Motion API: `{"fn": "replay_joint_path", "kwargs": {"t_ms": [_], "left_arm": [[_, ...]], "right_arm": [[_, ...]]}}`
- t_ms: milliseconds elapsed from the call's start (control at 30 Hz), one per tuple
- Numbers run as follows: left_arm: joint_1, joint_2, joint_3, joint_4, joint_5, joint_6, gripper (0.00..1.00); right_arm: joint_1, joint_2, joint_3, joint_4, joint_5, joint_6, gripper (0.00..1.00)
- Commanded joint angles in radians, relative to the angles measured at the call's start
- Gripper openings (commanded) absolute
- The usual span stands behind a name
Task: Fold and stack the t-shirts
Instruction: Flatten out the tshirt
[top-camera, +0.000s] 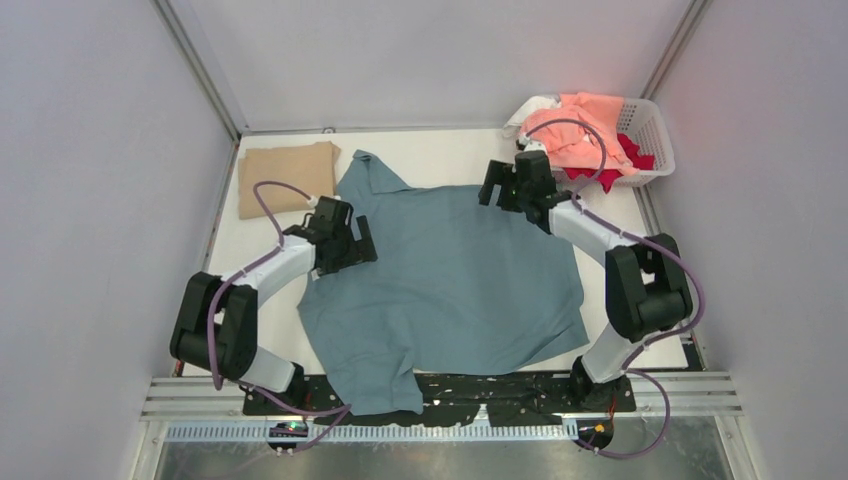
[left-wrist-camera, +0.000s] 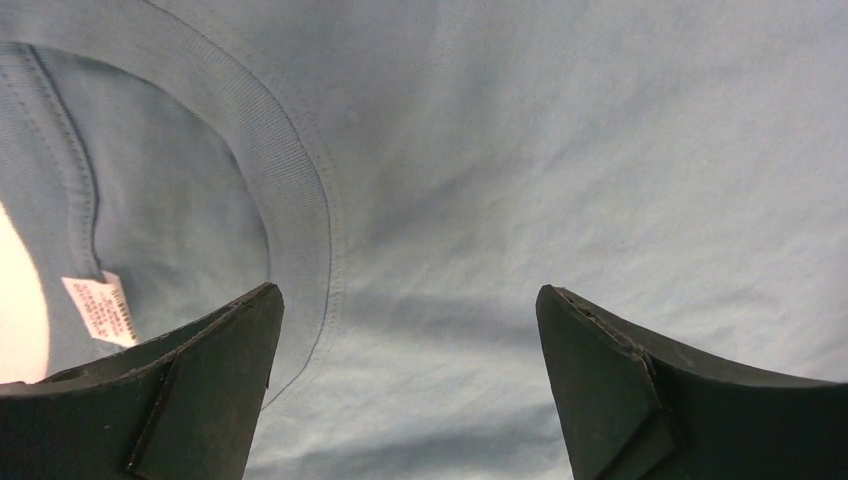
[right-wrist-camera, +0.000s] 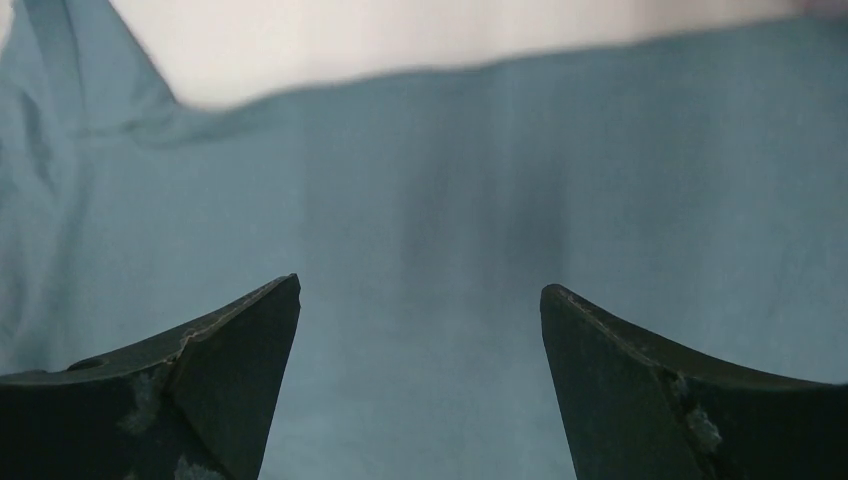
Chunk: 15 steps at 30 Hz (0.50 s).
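1 spread t-shirt covers the middle of the bench, its near corner over the front edge. Behind it, 1 folded t-shirt lies far left and a basket of heaped t-shirts stands far right. My left pincer hangs above its collar, my right pincer above its far edge.
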Motion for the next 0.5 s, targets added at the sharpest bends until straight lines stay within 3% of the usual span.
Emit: {"fn": "replay_joint_path", "kwargs": {"t_ms": [0,100,200,467], "left_arm": [[-0.003,0.050,0.044,0.008,0.025,-0.018,1.00],[-0.003,0.101,0.072,-0.003,0.040,-0.008,1.00],[-0.002,0.178,0.147,-0.064,0.033,0.013,1.00],[0.036,0.335,0.302,-0.141,0.101,0.046,1.00]], "right_arm": [[0.008,-0.130,-0.160,-0.104,0.076,0.001,0.95],[-0.014,-0.177,-0.250,-0.166,0.131,0.039,0.95],[-0.099,-0.170,-0.308,-0.152,0.036,0.086,0.95],[-0.216,-0.062,-0.291,-0.132,-0.027,0.110,0.95]]}}
